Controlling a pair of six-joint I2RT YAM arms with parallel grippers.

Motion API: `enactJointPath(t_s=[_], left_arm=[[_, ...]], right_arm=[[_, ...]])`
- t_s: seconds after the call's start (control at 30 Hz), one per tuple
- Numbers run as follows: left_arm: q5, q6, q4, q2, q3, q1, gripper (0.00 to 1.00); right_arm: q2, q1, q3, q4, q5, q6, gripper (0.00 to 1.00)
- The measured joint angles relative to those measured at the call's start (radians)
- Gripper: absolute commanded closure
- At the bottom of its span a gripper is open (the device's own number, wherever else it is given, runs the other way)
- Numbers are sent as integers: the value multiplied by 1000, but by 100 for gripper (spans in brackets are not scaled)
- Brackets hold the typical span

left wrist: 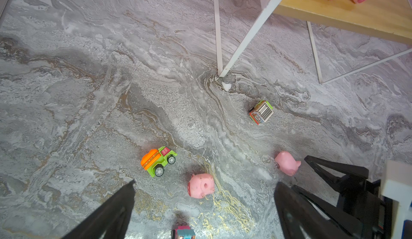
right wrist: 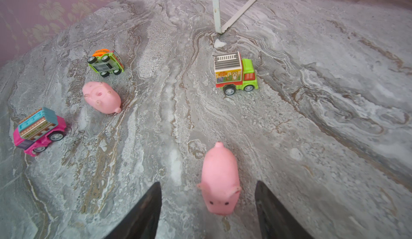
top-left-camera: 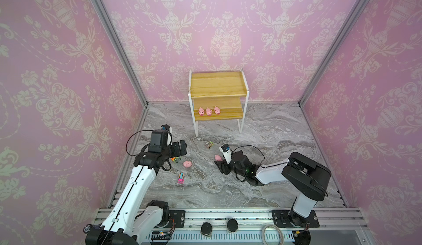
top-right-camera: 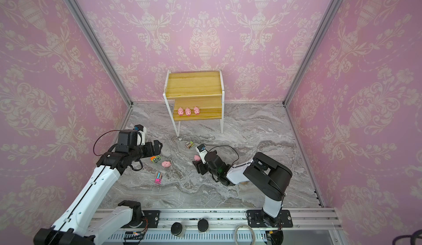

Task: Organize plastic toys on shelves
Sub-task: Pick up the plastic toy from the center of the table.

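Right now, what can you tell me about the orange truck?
The orange truck is a tiny plastic toy: orange tank behind, lime-green cab and chassis, a red patch on the cab, black wheels with pale hubs. It lies tipped on its side on the marble table, underside showing in the right wrist view. Nothing holds it. A pig lies close by, not touching.

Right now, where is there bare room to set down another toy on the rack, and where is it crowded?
The top board is wholly bare. On the lower board, the stretch between the three pigs and the board's right end is free. Crowded: the table from the box truck to the pink truck.
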Motion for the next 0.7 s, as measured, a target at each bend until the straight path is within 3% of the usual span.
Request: enactJointPath(t_s=[0.7], left_arm=[[0, 0, 13, -35, -6, -6, 1]], right_arm=[[67, 0, -7, 19, 6, 0, 49]])
